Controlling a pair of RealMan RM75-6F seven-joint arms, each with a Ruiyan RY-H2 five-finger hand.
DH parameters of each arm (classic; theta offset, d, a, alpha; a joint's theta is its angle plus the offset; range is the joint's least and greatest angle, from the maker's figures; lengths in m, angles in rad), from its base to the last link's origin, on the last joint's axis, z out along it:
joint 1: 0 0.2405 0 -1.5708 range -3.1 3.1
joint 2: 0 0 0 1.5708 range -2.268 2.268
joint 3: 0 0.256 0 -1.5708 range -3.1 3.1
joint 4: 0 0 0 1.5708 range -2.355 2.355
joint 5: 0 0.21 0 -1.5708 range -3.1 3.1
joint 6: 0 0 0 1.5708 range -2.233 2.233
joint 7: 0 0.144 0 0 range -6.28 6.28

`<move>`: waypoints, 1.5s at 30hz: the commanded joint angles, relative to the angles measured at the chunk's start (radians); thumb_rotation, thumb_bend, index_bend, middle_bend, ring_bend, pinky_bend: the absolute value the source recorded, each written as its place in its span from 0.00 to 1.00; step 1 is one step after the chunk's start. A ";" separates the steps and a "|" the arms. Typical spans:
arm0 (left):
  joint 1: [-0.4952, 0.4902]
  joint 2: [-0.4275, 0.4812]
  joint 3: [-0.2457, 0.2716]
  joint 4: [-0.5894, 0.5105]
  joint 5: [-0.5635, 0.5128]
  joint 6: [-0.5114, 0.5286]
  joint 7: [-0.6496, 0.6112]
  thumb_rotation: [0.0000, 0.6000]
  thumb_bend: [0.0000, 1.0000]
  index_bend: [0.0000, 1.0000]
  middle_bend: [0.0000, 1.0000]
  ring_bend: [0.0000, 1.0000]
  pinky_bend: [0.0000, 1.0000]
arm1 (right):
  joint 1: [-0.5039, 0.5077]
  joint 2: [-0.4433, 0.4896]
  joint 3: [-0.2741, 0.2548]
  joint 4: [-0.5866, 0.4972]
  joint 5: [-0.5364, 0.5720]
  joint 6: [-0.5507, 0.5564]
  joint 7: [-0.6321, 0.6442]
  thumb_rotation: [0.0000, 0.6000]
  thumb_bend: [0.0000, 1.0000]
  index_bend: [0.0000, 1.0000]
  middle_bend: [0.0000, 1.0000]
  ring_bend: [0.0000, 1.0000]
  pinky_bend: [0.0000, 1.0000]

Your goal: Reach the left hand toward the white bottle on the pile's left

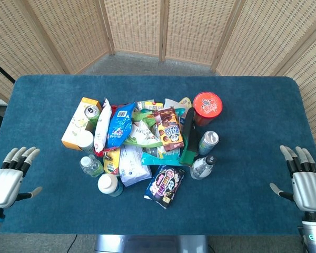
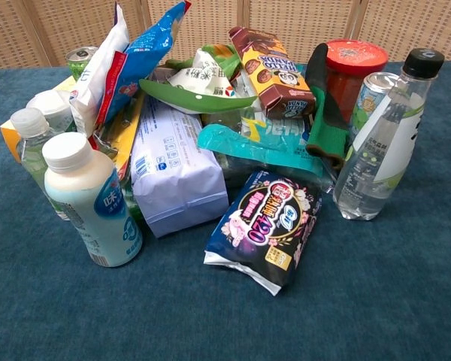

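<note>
Status, reach barely begun: my left hand (image 1: 8,179), fingers spread and holding nothing, lower left of frame, well apart from white bottle (image 1: 109,184) standing at pile's lower-left edge; whole approach remains

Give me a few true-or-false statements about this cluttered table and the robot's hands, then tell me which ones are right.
1. The left hand is gripping the white bottle. False: it is open, well apart from the bottle, near the table's left edge.
2. The white bottle stands upright at the front left of the pile. True.
3. The right hand holds nothing. True: it is open, far from the pile.
4. The clear bottle with the black cap lies flat on the table. False: it stands upright at the pile's right.
5. The red-lidded tub sits at the pile's front left corner. False: it is at the far right.
</note>
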 commanded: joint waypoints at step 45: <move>-0.387 -0.106 -0.182 0.218 -0.184 -0.409 0.038 1.00 0.00 0.00 0.00 0.00 0.00 | 0.001 -0.001 0.001 0.003 0.015 -0.016 -0.002 1.00 0.00 0.00 0.00 0.00 0.00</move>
